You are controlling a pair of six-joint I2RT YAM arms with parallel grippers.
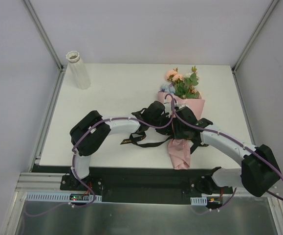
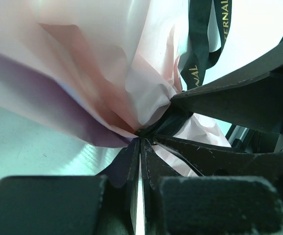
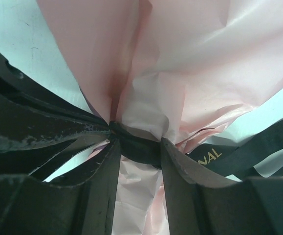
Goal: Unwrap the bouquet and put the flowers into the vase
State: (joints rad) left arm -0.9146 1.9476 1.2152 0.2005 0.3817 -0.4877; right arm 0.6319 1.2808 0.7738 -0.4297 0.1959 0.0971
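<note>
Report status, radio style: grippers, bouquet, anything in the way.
Left gripper shut at the tied neck of the bouquet. Right gripper astride the black ribbon there, grip unclear. Bouquet wrapped, lying on the table; vase upright, far left. Ribbon tie blocks unwrapping.

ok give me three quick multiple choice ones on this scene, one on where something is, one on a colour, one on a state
1. Where does the vase stand?
A. at the far left corner of the table
B. between the two arms
C. at the near right edge

2. What colour is the lettering on the black ribbon?
A. silver
B. gold
C. red

3. What state is the bouquet in?
A. unwrapped, paper spread flat
B. standing in the vase
C. lying wrapped, ribbon round its neck

Answers:
1 A: the top view shows it upright at the far left, apart from both arms.
2 B: both wrist views show gold letters on the black band.
3 C: the right wrist view shows the pink paper gathered under the black band.
</note>
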